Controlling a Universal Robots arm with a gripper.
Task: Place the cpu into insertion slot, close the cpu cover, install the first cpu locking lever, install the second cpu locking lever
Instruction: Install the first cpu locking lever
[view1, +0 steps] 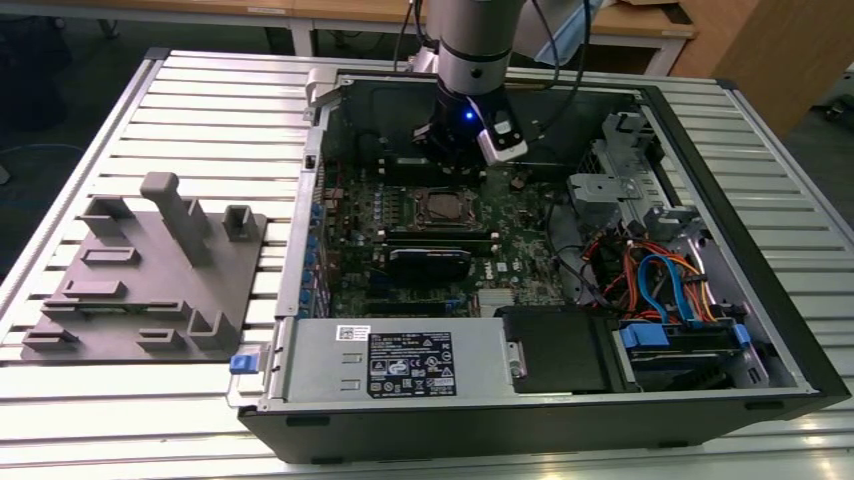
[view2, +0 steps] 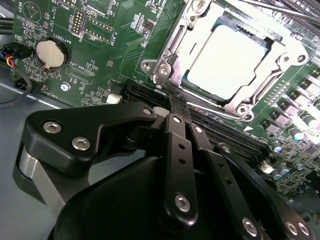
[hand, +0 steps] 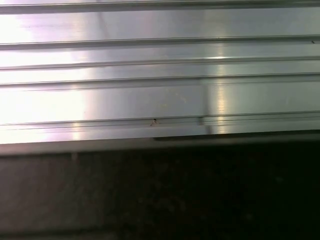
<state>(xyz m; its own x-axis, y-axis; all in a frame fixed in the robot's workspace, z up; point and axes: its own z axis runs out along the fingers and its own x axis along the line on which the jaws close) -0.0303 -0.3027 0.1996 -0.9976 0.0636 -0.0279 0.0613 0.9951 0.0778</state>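
The cpu (view2: 227, 59), a silvery square chip, lies in the insertion slot (view2: 172, 50) on the green board. The cpu cover (view2: 260, 87), a silver frame, lies down around the chip's edges. A thin metal lever rod (view2: 280, 7) runs past the socket's far side. My gripper (view2: 176, 102) has its black fingers (view2: 172, 127) pressed together with nothing between them, and its tips hover just short of the socket's near corner. In the exterior view the gripper (view1: 461, 150) hangs inside the open case, just behind the insertion slot (view1: 441, 207).
A coin battery (view2: 52, 52) and long black memory slots (view2: 220, 132) lie near the gripper. A black card (view1: 430, 262), a power supply (view1: 400, 365) and coloured cables (view1: 654, 280) fill the case. A grey fixture plate (view1: 147, 270) sits on the slatted table (hand: 160, 95).
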